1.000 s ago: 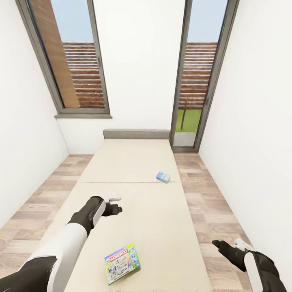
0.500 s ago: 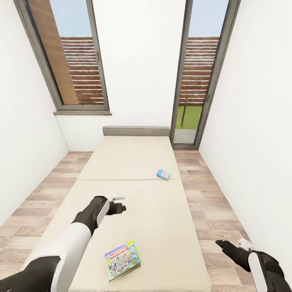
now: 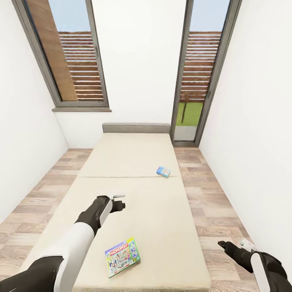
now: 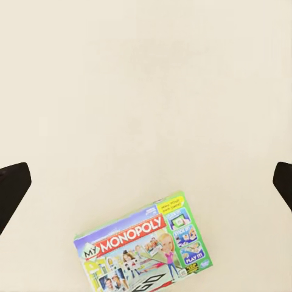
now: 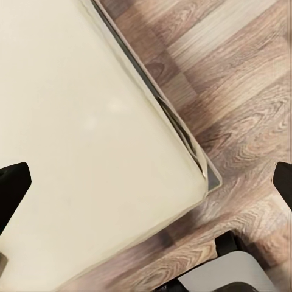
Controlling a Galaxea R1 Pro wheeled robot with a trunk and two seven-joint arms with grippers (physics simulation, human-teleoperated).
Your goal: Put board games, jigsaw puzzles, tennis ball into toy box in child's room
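Observation:
On the bed (image 3: 158, 219), two board games lie flat on the beige mattress. A colourful Monopoly box (image 3: 122, 257) sits near the foot end, and a small blue box (image 3: 163, 171) lies farther up by the bed's right edge. My left gripper (image 3: 121, 201) hovers over the mattress beyond the Monopoly box, open and empty. In the left wrist view the Monopoly box (image 4: 146, 246) lies below the open gripper (image 4: 146, 182) with bare mattress around it. My right gripper (image 3: 234, 245) hangs open over the floor off the bed's right side.
Wood-plank floor (image 3: 211, 194) runs along both sides of the bed, between white walls. A grey headboard (image 3: 136, 128) stands at the far end under a window (image 3: 77, 61), and a glass door (image 3: 200, 81) is at the right. The mattress corner (image 5: 194, 182) and part of my base (image 5: 225, 274) appear in the right wrist view.
The whole picture has shifted: the bed and boxes sit slightly higher, so the camera moved. The left gripper reaches a little farther forward over the mattress. Both boxes stay where they lay.

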